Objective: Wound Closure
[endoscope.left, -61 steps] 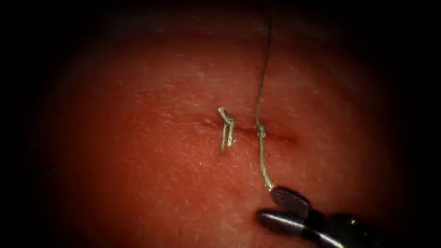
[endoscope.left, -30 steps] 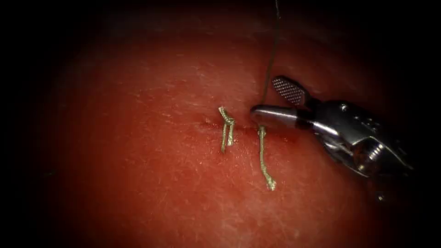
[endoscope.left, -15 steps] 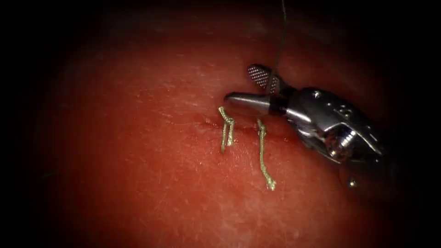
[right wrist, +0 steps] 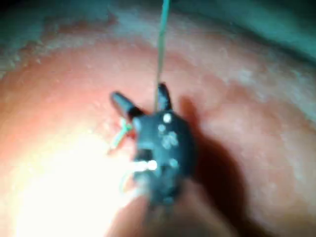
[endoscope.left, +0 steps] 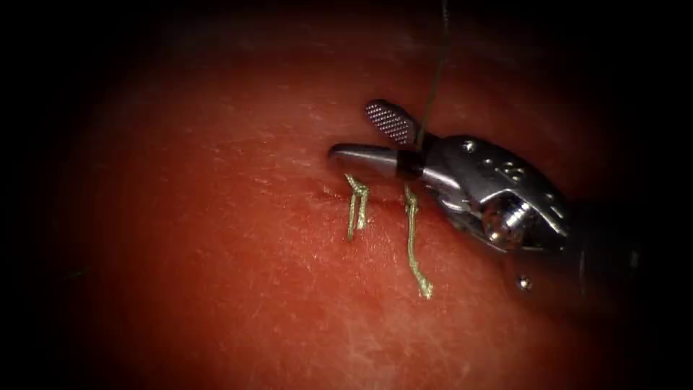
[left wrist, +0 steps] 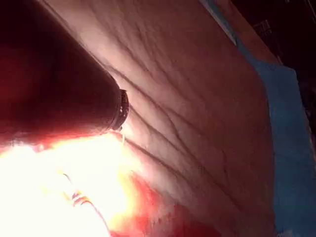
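On the tissue (endoscope.left: 216, 274) the cut (endoscope.left: 382, 203) carries a tied stitch with short cut ends (endoscope.left: 356, 206) and, to its right, a knot (endoscope.left: 411, 206) with a loose tail (endoscope.left: 415, 260). From that knot the thread (endoscope.left: 433, 79) rises taut out of the picture. My right tool (endoscope.left: 354, 131) comes in from the right, open and holding nothing. The thread passes between its jaws near the hinge, the lower jaw lying just above the cut. In the right wrist view the right tool (right wrist: 138, 93) straddles the thread (right wrist: 162, 44). The left tool's dark shaft (left wrist: 59, 84) hangs over the tissue.
Red fluid wets the tissue around the cut. A blue drape (left wrist: 291, 148) lies beyond the tissue's edge in the left wrist view. Strong glare covers part of that view.
My right tool left the tail's end near the front, rose to the knot and slid leftward, open, until the standing thread sat deep between its jaws. The tail lies free.
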Robot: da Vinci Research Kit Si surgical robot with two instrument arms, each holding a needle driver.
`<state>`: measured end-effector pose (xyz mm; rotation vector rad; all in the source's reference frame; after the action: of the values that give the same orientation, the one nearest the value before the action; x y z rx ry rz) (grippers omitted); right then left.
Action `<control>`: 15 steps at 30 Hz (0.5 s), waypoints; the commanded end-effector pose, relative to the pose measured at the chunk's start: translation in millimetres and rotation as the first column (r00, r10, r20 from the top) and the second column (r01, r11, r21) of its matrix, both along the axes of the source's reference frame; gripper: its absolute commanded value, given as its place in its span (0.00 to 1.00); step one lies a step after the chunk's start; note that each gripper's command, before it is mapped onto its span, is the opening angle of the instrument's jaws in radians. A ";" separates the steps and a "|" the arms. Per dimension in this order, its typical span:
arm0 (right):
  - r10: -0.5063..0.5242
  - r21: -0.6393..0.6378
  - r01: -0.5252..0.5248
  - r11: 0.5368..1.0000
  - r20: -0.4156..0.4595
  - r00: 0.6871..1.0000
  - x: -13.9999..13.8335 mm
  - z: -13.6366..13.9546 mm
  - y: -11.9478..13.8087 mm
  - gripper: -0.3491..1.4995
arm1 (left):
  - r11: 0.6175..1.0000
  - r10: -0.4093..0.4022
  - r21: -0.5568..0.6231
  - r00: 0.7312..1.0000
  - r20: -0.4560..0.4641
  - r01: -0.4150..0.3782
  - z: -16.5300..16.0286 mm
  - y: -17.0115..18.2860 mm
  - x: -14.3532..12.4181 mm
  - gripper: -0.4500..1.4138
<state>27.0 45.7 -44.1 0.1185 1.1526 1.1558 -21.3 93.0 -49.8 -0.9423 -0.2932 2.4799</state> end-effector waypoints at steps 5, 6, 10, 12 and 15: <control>-0.007 -0.002 0.007 1.000 -0.005 1.000 1.1 1.0 -0.2 0.84 | 1.000 0.001 -0.006 1.000 0.001 -0.001 0.2 0.3 -0.5 0.05; -0.008 -0.002 0.008 1.000 -0.005 1.000 1.1 1.0 -0.2 0.81 | 1.000 0.001 -0.006 1.000 0.000 -0.001 0.1 0.2 -0.6 0.05; -0.055 -0.004 0.055 0.998 -0.038 0.998 1.1 1.1 -0.4 0.33 | 1.000 0.003 -0.009 1.000 -0.001 -0.003 -0.1 0.1 -0.7 0.05; -0.064 -0.015 0.064 0.998 -0.034 0.997 1.1 1.1 -0.5 0.03 | 1.000 0.003 -0.009 1.000 -0.001 -0.003 -0.2 0.0 -0.7 0.05; -0.072 -0.028 0.072 0.997 -0.022 0.997 0.9 0.9 -0.7 0.00 | 1.000 0.007 -0.012 1.000 -0.002 -0.007 -0.3 -0.2 -0.8 0.05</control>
<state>27.3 45.1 -43.7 0.1478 1.1722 1.0742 -21.7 92.3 -50.6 -0.9433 -0.2854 2.4892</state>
